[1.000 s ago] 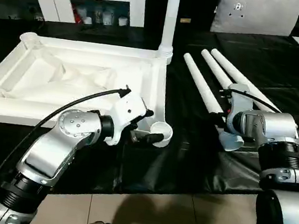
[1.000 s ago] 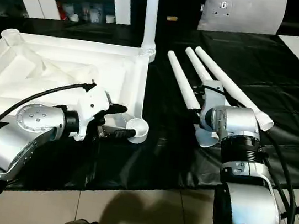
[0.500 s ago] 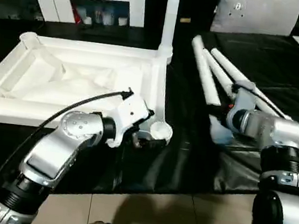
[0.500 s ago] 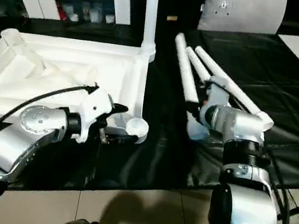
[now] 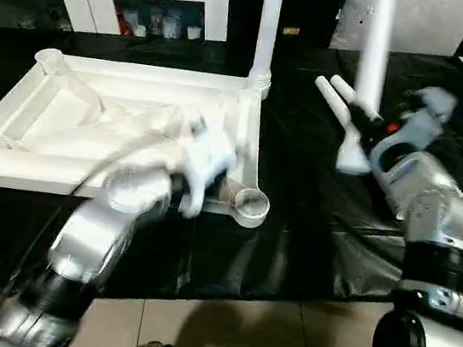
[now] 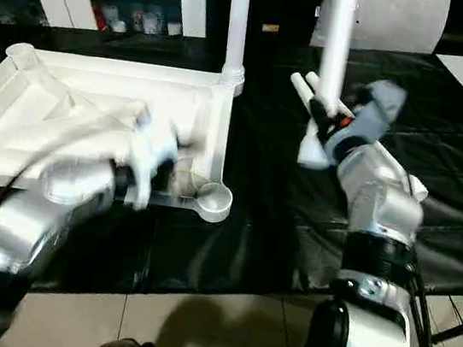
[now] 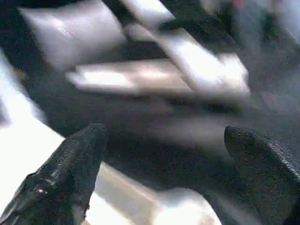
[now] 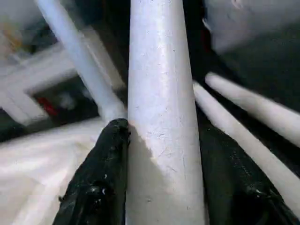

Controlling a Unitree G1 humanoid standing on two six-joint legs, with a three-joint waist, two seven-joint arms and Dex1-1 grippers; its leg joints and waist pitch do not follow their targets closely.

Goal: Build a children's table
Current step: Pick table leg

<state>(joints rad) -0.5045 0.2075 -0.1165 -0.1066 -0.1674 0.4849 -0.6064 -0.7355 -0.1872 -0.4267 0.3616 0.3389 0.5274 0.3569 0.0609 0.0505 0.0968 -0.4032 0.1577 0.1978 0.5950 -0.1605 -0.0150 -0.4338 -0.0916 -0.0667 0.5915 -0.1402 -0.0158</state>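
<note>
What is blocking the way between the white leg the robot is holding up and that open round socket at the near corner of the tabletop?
Nothing visible. The right gripper holds the leg upright above the black worktable, and the stretch to the socket is bare cloth. The left gripper, open, sits beside that socket.

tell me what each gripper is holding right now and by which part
The right gripper holds a long white tapered plastic leg upright, clamped near its wider lower end. The left gripper is open and holds nothing.
</note>
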